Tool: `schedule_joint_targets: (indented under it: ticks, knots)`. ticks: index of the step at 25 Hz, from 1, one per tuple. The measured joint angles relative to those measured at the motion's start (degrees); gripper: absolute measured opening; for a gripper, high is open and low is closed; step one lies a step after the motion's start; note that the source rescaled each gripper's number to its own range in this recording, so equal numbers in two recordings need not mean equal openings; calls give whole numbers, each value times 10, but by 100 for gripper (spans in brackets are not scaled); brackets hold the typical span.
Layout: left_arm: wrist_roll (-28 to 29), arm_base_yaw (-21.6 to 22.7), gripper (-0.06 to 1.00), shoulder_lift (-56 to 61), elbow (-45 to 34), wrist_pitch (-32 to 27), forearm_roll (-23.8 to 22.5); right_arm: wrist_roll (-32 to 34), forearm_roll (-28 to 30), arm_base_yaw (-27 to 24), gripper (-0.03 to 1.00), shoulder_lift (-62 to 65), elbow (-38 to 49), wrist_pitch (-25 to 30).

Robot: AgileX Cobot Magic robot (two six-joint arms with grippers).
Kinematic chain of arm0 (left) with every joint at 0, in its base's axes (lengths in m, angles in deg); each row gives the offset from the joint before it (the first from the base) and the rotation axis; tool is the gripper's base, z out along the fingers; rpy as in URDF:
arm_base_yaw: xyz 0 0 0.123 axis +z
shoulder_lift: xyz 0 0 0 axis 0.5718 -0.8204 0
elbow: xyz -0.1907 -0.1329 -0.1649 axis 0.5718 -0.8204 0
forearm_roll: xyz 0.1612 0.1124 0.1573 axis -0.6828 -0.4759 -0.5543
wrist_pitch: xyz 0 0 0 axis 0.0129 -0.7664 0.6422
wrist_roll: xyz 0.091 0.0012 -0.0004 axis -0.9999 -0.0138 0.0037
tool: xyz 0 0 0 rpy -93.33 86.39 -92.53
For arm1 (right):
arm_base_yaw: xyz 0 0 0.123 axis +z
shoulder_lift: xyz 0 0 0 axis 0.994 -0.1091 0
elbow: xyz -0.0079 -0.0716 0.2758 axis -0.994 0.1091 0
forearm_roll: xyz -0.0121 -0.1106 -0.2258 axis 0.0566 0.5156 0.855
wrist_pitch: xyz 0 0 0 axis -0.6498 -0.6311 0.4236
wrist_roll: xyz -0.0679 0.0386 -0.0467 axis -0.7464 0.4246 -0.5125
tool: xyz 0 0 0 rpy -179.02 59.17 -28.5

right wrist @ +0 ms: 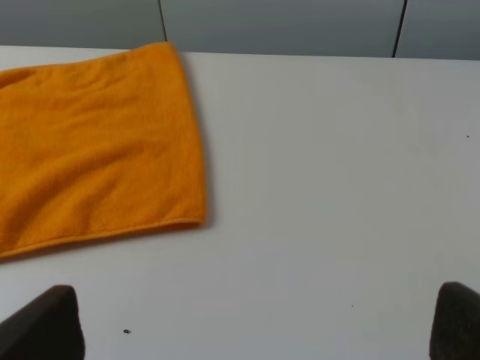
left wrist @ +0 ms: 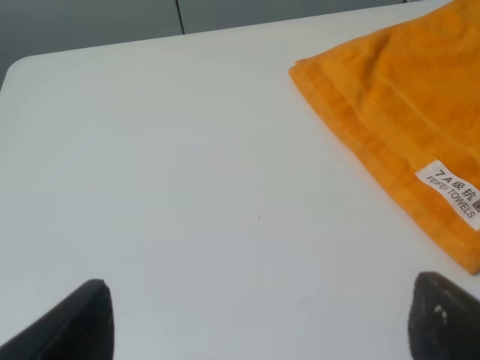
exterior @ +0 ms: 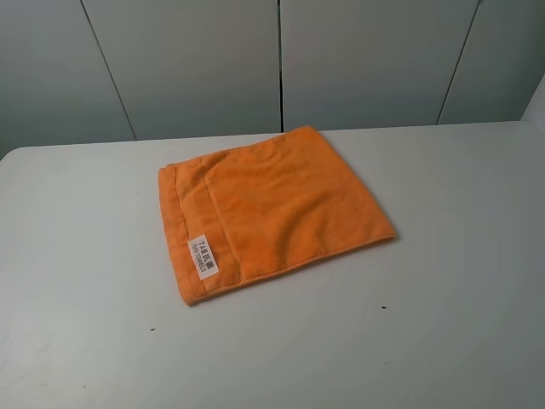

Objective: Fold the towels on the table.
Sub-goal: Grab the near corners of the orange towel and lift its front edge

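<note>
**Mia:** Where is the towel point(exterior: 272, 209) lying?

**Ben:** It is lying flat near the middle of the table point(exterior: 77, 341), a bit toward 12 o'clock. Its white label point(exterior: 204, 254) is sitting by the corner at 7 o'clock.

**Mia:** Are the grippers holding it?

**Ben:** No. The left gripper point(left wrist: 259, 322) is hanging over bare table with its fingers wide apart, holding nothing. The right gripper point(right wrist: 255, 322) is doing the same, wide apart and empty. Neither one is touching the cloth.

**Mia:** How is it going to feel?

**Ben:** I am thinking soft, light and floppy. It is not going to break. It is going to droop wherever nobody is holding it, and it may be sliding on the smooth top when pushed.

**Mia:** So where should they be grabbing?

**Ben:** I am guessing two corners of one edge. The left one takes the 7 o'clock corner beside the label, and the right one takes the 4 o'clock corner. Pinching the thick hem is looking safest.
</note>
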Motion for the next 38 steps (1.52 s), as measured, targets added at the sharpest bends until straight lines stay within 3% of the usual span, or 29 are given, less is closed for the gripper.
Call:
schedule_joint_targets:
  ticks: [38]
  knots:
    - [0, 0, 100, 0, 0, 0, 0, 0, 0, 0, 100, 0, 0, 0]
